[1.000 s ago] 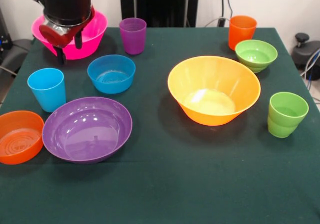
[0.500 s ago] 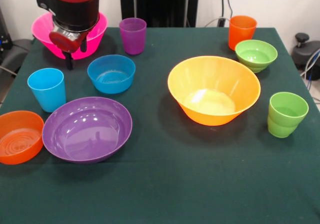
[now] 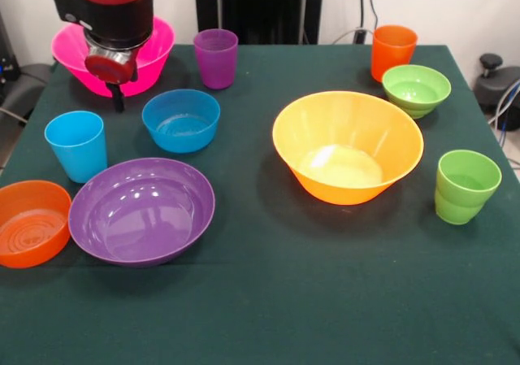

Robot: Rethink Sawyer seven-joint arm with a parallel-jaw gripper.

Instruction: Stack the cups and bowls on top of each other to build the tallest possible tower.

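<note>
Front view shows the pincer hanging just in front of the pink bowl; whether it is open or closed cannot be told. Just beside it sits the small blue bowl, near it the blue cup and the purple cup, all standing apart on the table.

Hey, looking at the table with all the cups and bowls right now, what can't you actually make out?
- Gripper, front view: only one dark tip shows below the arm's red and black body; open or shut cannot be told.
- Pink bowl, front view: the arm covers its middle.
- Small orange bowl, front view: the left edge cuts it off.
- Orange cup, front view: the small green bowl hides its base.
</note>
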